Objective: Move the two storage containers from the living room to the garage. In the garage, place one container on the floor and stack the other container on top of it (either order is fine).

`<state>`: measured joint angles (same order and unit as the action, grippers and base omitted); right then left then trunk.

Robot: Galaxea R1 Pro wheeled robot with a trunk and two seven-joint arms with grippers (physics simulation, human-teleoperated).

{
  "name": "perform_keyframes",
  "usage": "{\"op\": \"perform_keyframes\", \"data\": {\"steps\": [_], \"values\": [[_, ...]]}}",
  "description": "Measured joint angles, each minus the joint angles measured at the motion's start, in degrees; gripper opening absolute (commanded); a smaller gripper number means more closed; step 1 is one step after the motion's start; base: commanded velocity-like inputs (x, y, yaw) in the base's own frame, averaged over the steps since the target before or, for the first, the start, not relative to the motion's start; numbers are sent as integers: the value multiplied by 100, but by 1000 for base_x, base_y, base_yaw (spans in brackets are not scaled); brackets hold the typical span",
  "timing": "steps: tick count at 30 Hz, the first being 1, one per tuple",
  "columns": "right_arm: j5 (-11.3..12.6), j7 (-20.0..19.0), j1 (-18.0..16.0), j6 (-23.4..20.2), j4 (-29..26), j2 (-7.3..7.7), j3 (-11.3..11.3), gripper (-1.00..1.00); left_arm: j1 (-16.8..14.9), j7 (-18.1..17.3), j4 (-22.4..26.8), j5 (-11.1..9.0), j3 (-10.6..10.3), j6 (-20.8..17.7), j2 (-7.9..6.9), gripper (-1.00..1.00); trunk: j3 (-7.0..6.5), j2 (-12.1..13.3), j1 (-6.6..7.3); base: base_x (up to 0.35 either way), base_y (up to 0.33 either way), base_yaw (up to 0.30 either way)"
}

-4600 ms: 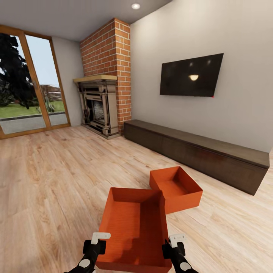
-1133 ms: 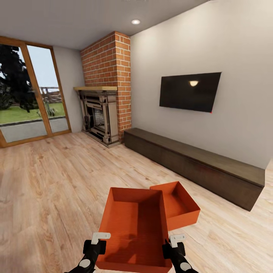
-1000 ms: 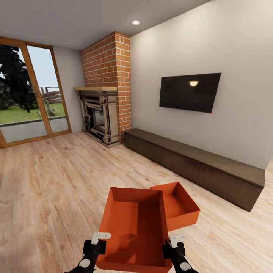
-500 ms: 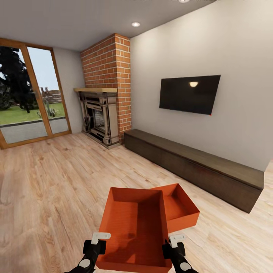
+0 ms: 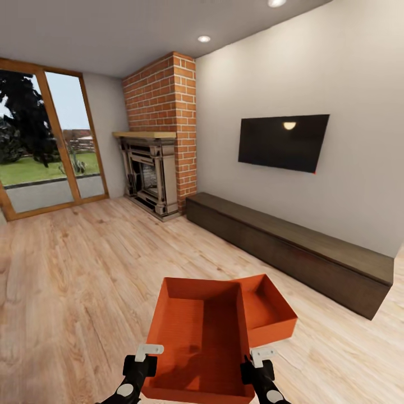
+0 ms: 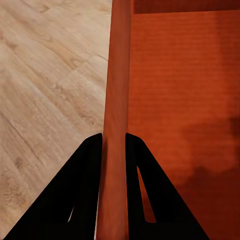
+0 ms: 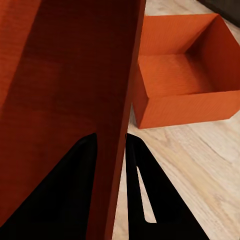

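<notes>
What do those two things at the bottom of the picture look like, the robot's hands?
Both are alike. The left gripper and right gripper have chunky black bodies with white, flat, bracket-like pieces on top, and a pale round patch shows on each black wrist. Seen from the wrist cameras, the fingers are flat black wedges that taper to the tip, each with a narrow slot.
</notes>
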<state>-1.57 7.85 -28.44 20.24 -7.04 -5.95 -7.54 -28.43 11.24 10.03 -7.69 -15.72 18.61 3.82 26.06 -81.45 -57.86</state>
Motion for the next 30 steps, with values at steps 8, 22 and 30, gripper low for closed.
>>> {"op": "perform_keyframes", "data": {"steps": [8, 22, 30], "values": [[1, 9, 1, 2, -3, -6, -9, -100, 2, -2, -3, -9, -6, 14, -6, -100, 0, 2, 1, 0, 0, 252], [-4, 7, 1, 2, 1, -6, -4, -100, 5, -1, -3, -18, -12, 16, -6, -100, 0, 2, 1, 0, 0, 267], [-31, 2, 0, -3, -2, -1, 16, -100, 5, 3, -3, -34, -21, 18, -1, -100, 0, 2, 1, 0, 0, 267]]}}
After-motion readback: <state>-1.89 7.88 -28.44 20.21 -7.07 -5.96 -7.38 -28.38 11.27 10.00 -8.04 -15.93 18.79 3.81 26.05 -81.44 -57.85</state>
